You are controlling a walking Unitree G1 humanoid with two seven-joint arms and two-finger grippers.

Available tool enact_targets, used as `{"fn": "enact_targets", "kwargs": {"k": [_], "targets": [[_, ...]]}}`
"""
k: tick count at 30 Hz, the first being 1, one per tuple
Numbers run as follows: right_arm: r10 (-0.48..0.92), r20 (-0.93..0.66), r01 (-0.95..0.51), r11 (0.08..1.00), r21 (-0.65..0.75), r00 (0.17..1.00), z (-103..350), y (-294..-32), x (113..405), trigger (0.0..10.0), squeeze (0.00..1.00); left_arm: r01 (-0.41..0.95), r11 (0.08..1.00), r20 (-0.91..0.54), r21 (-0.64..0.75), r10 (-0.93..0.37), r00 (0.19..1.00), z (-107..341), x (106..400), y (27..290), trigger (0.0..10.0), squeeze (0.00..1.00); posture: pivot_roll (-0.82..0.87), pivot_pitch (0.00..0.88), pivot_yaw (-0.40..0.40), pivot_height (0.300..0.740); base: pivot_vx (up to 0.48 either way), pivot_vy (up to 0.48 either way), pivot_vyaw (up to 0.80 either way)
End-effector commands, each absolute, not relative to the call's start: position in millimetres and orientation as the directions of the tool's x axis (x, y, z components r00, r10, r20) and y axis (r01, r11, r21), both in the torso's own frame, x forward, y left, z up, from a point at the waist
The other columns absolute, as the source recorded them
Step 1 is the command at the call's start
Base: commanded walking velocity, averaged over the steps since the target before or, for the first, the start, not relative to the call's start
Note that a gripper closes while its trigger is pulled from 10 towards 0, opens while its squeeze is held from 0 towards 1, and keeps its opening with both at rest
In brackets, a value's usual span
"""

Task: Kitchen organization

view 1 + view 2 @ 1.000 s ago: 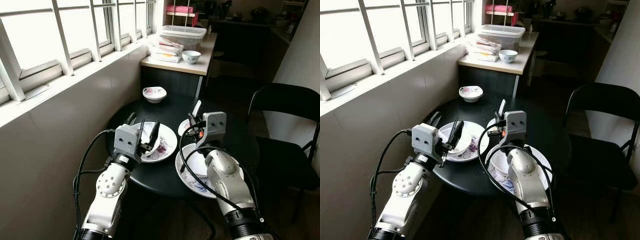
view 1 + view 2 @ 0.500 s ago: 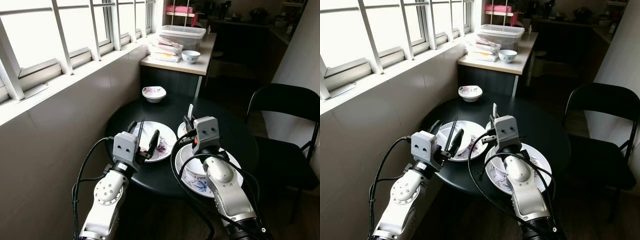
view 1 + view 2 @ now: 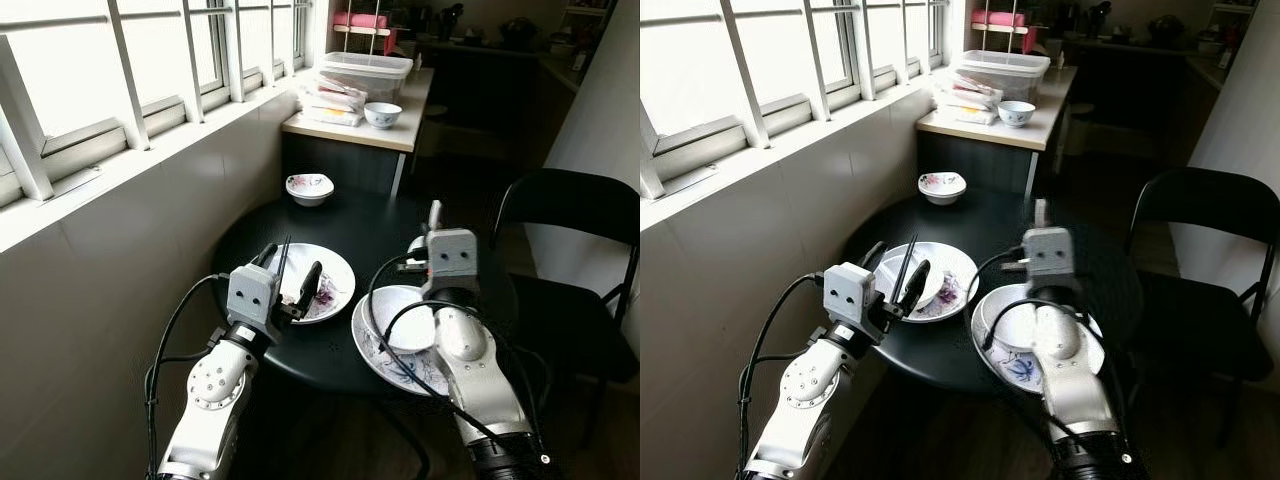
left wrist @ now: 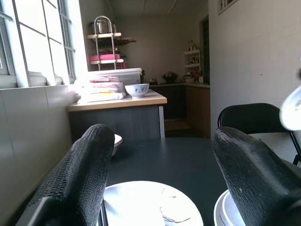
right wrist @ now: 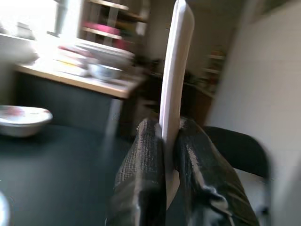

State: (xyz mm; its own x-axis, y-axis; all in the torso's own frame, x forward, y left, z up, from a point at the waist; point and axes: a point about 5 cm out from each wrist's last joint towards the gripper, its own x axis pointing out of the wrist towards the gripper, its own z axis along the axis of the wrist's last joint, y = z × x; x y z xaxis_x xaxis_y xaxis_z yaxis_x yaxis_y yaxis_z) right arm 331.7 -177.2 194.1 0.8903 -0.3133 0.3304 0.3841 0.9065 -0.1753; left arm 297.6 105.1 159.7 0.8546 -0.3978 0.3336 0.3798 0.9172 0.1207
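On the round black table (image 3: 372, 215) lies a flowered plate (image 3: 333, 283) holding a small white bowl (image 3: 912, 283). My left gripper (image 3: 290, 264) hovers open well above that plate's near edge; its black fingers (image 4: 89, 155) have nothing between them. To the right sits a second patterned plate (image 3: 380, 358) with a white bowl (image 3: 402, 322) in it. My right gripper (image 3: 430, 240) is above the far side of that plate, shut on a narrow white spoon (image 5: 175, 61) that stands upright between its fingers (image 5: 143, 160). A small flowered bowl (image 3: 309, 187) rests at the table's far edge.
A tiled wall with a barred window runs along the left. Behind the table a counter (image 3: 395, 135) carries a clear plastic box (image 3: 368, 70), stacked packets (image 3: 330, 98) and a bowl (image 3: 382, 113). A black folding chair (image 3: 570, 215) stands right of the table.
My right gripper has swung to the right with the spoon, to beyond the right plate's bowl. The left gripper has hardly moved.
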Motion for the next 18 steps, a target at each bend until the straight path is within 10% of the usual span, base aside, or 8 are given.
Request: {"fn": "enact_targets", "kwargs": {"k": [1,14,16,18], "targets": [[-0.505,0.350,0.581,0.798,-0.159,0.789,199,-212,324,0.0,0.00,0.396,0.910,0.314,0.126,-0.415,0.854,156,297,102,10.0,0.00,0.04,0.000,-0.053,0.740,0.000,0.000,0.00],[-0.781,0.516,0.932,0.339,-0.125,0.353,237,-322,255,0.0,0.00,0.383,0.914,0.306,0.135,-0.406,0.861,153,296,107,10.0,0.00,0.01,0.000,-0.049,0.740,0.000,0.000,0.00],[-0.873,0.474,0.993,0.094,-0.073,0.117,245,-374,211,0.0,0.00,0.399,0.907,0.300,0.135,-0.421,0.856,151,295,103,10.0,0.00,0.00,0.000,-0.043,0.740,0.000,0.000,0.00],[-0.877,0.472,0.996,0.066,-0.067,0.089,247,-380,206,0.0,0.00,0.400,0.907,0.300,0.135,-0.422,0.855,151,295,103,10.0,0.00,0.00,0.000,-0.043,0.740,0.000,0.000,0.00]]}}
